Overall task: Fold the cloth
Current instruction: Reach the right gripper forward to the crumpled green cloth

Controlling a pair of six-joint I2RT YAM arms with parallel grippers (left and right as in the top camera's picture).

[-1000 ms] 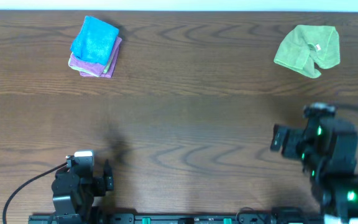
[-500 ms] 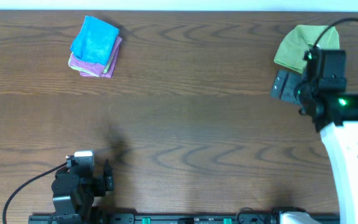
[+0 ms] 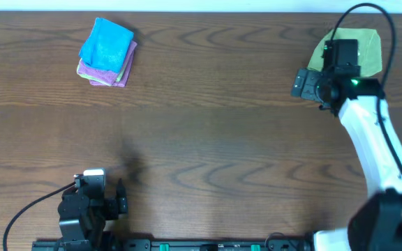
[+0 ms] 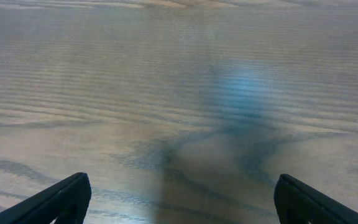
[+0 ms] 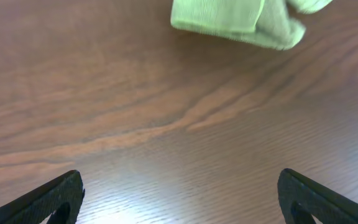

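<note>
The brown table (image 3: pixel 201 139) filled every view. From above, the white right arm (image 3: pixel 368 132) hid part of the cloth (image 3: pixel 370 50). The right wrist view showed the cloth's edge just ahead of the right gripper (image 5: pixel 179 180), spread wide and empty. Only the top view showed a blue and purple pile (image 3: pixel 107 52), far from the cloth. The left gripper (image 4: pixel 180 186), also far off, was spread wide

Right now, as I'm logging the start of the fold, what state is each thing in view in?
cloth: bunched up, not yet neatly folded, held by nothing.
right end effector: open, empty, just short of the cloth.
left end effector: open, empty.
blue cloth: folded, on top of a small stack.
purple cloth: folded, at the bottom of that stack.
</note>
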